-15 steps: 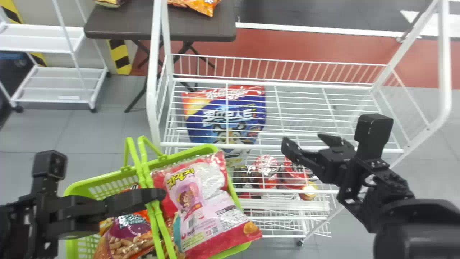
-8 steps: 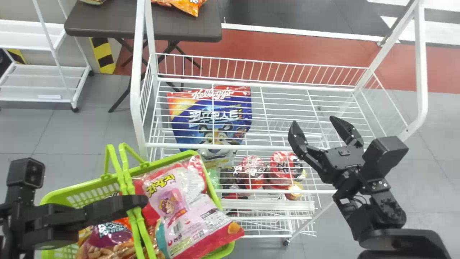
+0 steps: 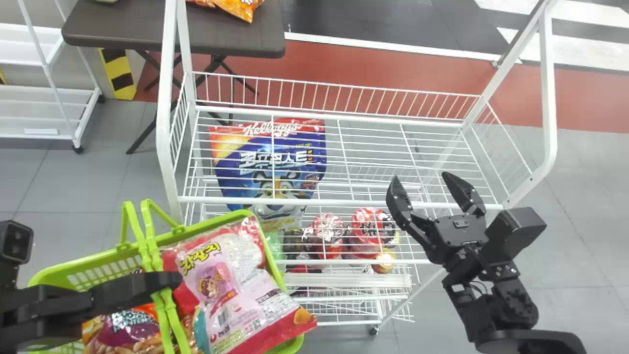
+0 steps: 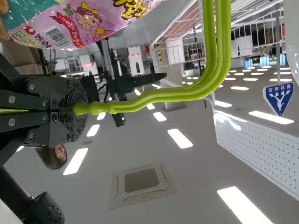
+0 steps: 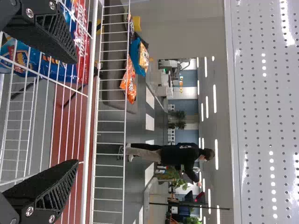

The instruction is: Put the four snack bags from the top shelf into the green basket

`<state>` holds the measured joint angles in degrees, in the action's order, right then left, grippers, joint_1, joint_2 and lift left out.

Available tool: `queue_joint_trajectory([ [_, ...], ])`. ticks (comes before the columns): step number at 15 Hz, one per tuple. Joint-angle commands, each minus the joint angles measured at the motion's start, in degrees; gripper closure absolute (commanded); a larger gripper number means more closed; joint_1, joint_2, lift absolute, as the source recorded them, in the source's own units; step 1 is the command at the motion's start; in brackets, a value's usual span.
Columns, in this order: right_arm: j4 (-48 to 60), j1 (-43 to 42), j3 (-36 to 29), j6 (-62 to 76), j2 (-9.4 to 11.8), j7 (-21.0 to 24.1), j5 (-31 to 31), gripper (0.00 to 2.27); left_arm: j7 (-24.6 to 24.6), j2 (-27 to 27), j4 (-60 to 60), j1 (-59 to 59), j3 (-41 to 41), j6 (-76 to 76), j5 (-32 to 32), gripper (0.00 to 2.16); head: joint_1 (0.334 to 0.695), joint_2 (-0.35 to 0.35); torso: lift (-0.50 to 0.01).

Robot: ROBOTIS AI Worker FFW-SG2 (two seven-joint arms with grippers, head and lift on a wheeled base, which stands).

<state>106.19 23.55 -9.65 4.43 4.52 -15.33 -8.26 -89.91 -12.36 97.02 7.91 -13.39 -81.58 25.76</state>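
Our left claw [image 4: 78, 109] grips the handles [image 4: 210, 70] of the green basket [image 3: 105, 268], snack bags [image 3: 221, 285] below it; we should withdraw our open right claw [image 3: 420, 177] slowly (the shelf rail [image 3: 344, 202] is near).

The left black two-fingered claw [image 3: 169, 280] points toward the robot's right, its ribbed fingers drawn together; a black rounded camera housing [image 3: 15, 242] sits back from its tips, on the far side. The right black two-fingered claw [image 3: 419, 178] points forward with its flat, ribbed fingers spread wide, a boxy black camera block [image 3: 518, 228] just right of its base and the jointed black right arm [image 3: 496, 295] bending away behind.
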Motion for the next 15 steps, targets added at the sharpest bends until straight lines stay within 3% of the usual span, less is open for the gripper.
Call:
queue_joint_trajectory([
  [1,0.7,0.7,0.0,0.0,-0.5,0.5,0.2,0.06,-0.7,-0.2,0.3,0.1,0.0,-0.3,0.0,2.15,0.695,-0.211,0.0],
  [15,2.0,3.4,3.4,0.0,-1.2,3.9,2.0,0.07,-0.7,-2.1,1.7,1.4,0.1,-2.9,0.3,2.15,0.695,-0.188,0.0],
])
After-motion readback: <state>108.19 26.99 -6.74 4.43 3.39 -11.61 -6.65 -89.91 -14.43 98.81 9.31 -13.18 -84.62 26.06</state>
